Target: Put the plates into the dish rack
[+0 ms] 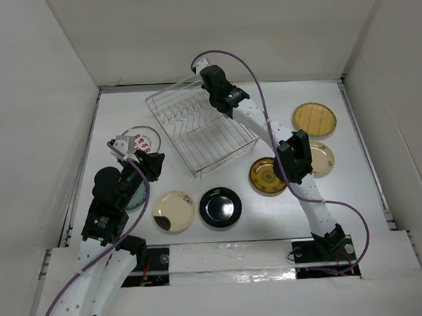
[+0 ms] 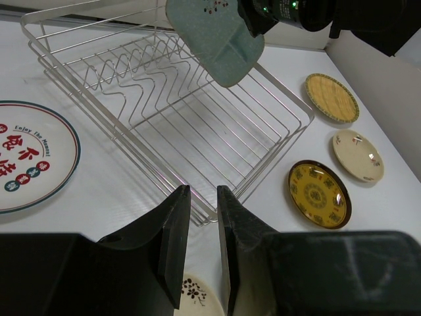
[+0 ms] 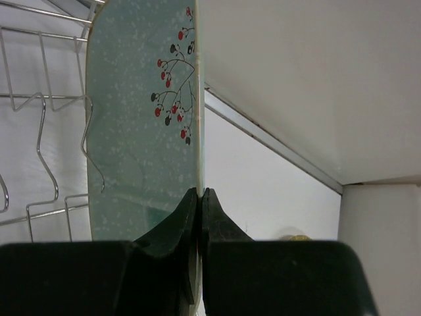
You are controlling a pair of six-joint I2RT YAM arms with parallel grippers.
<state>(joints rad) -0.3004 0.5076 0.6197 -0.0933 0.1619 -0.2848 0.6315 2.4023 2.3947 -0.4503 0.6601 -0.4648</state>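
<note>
My right gripper (image 1: 206, 78) is shut on the rim of the pale green squarish plate (image 3: 131, 131) and holds it on edge over the far end of the silver wire dish rack (image 1: 199, 134). In the left wrist view the green plate (image 2: 217, 39) hangs tilted above the rack's prongs (image 2: 151, 79). My left gripper (image 2: 204, 191) is open and empty, raised near the rack's near left corner. The white plate with red marks (image 1: 139, 141) lies left of the rack.
On the table lie the cream plate with a dark blotch (image 1: 173, 211), the glossy black plate (image 1: 220, 206), the gold patterned plate (image 1: 268, 175), the cream plate (image 1: 320, 158) with small coloured marks and a woven yellow plate (image 1: 314, 118). A teal plate (image 1: 134, 198) shows partly under my left arm.
</note>
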